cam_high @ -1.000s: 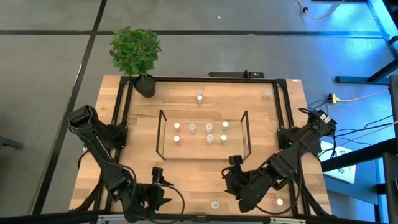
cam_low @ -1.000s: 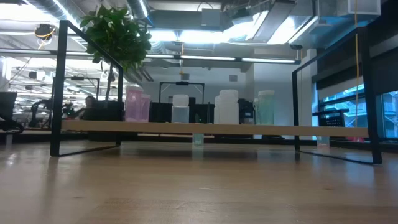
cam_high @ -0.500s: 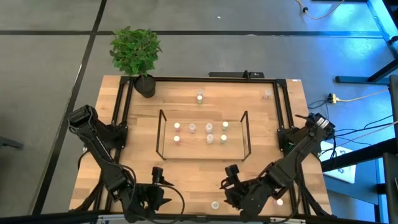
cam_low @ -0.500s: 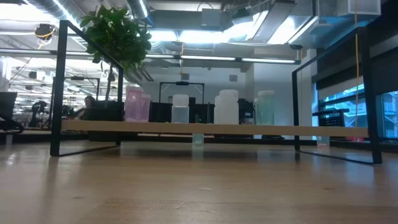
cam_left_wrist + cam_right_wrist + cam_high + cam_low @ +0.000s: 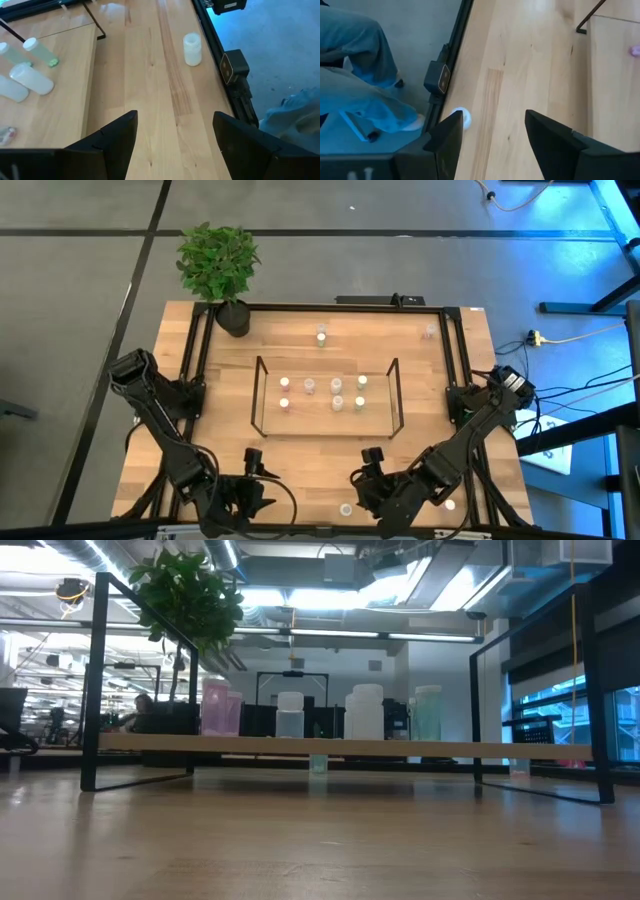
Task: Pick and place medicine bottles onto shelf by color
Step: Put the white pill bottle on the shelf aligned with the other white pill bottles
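The shelf (image 5: 325,395), black rods on a pale board, stands mid-table with several medicine bottles (image 5: 336,386) upright on it. The low view shows pink, clear, white and greenish ones (image 5: 290,712). One whitish bottle (image 5: 346,509) stands on the table by the near frame bar. My right gripper (image 5: 493,116) hovers open just beside and above it (image 5: 461,117), the bottle outside its fingers. My left gripper (image 5: 175,117) waits open at the near left, the same bottle (image 5: 192,48) well ahead of it. Neither gripper shows in the low view.
Loose bottles stand at the far middle (image 5: 321,335), the far right (image 5: 430,332) and under my right arm (image 5: 449,505). A potted plant (image 5: 218,265) is at the far left corner. A black frame (image 5: 195,360) rings the table. A person's legs (image 5: 360,75) stand beyond the near edge.
My right gripper has gone down and toward the table's near edge, closer to the whitish bottle by the near frame bar, still open. Bottles and shelf have kept their places.
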Robot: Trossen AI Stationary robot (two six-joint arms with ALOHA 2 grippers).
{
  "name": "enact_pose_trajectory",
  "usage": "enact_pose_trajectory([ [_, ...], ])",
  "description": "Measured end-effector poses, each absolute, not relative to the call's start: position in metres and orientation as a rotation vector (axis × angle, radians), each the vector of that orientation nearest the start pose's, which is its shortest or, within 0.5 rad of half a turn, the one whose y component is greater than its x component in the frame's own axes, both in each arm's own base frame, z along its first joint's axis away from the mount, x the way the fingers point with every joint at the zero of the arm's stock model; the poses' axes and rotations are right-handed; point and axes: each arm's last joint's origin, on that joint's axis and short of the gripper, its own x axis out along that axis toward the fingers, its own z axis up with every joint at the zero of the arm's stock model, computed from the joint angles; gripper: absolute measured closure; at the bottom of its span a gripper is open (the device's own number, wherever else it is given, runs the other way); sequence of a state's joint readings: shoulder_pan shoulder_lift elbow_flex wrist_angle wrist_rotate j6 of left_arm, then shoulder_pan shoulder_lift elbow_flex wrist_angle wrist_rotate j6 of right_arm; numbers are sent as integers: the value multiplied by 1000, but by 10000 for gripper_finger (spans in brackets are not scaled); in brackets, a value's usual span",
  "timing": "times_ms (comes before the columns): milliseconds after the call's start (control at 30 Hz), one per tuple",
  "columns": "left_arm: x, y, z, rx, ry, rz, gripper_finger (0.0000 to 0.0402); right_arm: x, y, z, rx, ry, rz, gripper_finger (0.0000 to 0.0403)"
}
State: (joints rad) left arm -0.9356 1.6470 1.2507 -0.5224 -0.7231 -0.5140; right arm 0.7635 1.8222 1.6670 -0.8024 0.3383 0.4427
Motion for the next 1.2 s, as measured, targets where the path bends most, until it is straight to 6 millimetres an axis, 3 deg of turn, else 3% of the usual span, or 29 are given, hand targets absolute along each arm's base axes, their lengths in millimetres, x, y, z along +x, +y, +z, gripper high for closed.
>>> enact_pose_trajectory([
  [567, 219, -265, 256, 183, 639, -32, 149, 293, 267, 294, -91, 906, 212, 183],
  [933, 219, -265, 256, 183, 639, -32, 149, 298, 265, 295, -67, 870, 168, 80],
  [1067, 219, -265, 256, 183, 639, -32, 149, 299, 263, 295, -99, 856, 152, 68],
  [1200, 219, -265, 256, 183, 639, -32, 149, 301, 265, 292, -23, 870, 128, 69],
])
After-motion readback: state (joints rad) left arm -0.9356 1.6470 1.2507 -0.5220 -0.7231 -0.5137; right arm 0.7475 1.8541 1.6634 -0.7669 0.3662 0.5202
